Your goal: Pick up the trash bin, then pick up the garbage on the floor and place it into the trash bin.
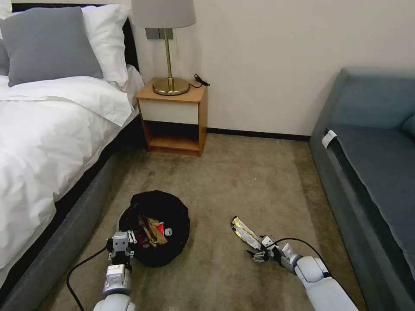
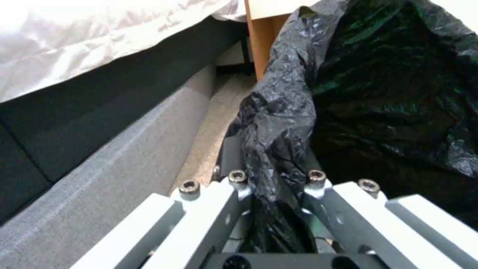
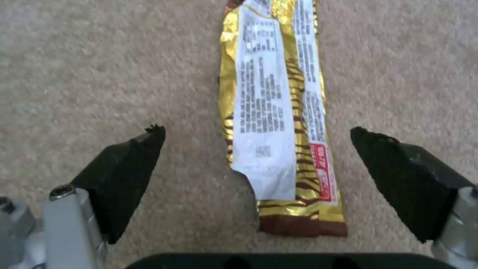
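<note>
Trash bin (image 1: 170, 255): held up off the carpet near the bed, its black bag (image 2: 279, 112) folded over the rim; inside lie a brown crumpled wrapper (image 1: 151, 230), a red packet (image 1: 161, 228) and a white bottle cap (image 1: 167, 232).
Foil wrapper (image 3: 279, 123): flat on the carpet (image 1: 242, 181), right of the bin and well apart from it.
Left tool (image 1: 122, 242): at the bin's near-left rim, clamped on the bag-covered edge.
Right tool (image 3: 256, 160): spread wide, one finger either side of the foil wrapper's near end, not touching it.
Nightstand (image 1: 173, 115): far, by the bed (image 1: 43, 129), carrying a lamp (image 1: 166, 47).

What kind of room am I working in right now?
Most likely a hotel-style bedroom: a bed with white linen, a nightstand holding a brass lamp, and a grey sofa on carpet.
</note>
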### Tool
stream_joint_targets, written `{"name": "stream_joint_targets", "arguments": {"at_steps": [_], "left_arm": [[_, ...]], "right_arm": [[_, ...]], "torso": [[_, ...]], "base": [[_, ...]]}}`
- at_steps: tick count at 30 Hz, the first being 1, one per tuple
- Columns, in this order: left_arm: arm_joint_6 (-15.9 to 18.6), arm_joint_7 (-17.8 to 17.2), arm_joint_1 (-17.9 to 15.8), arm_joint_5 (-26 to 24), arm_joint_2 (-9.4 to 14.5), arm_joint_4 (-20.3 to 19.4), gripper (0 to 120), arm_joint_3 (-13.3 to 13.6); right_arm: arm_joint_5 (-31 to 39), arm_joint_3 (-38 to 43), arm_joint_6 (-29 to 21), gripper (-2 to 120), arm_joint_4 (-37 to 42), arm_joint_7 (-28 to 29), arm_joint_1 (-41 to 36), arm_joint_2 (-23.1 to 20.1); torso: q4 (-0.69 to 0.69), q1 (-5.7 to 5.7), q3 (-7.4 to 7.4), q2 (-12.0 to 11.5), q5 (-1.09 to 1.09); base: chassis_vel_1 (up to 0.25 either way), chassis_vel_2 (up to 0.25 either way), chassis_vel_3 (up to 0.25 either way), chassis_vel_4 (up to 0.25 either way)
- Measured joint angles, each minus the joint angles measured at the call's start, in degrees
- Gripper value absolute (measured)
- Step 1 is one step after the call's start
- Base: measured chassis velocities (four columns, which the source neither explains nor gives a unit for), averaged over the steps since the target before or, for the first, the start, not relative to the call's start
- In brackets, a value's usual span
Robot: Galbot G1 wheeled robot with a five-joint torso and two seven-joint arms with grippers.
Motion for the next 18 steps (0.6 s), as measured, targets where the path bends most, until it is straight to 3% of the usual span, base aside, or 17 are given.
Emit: {"name": "stream_joint_targets", "arguments": {"at_steps": [18], "left_arm": [[-0.1,0.0,-0.5,0.2,0.0,0.8,4,0.0]], "right_arm": [[0.4,0.0,-0.1,96,-4.5,-1.2,2.9,0.4]], "torso": [[0.0,0.0,0.0,0.0,0.0]], "base": [[0.0,0.0,0.0,0.0]]}}
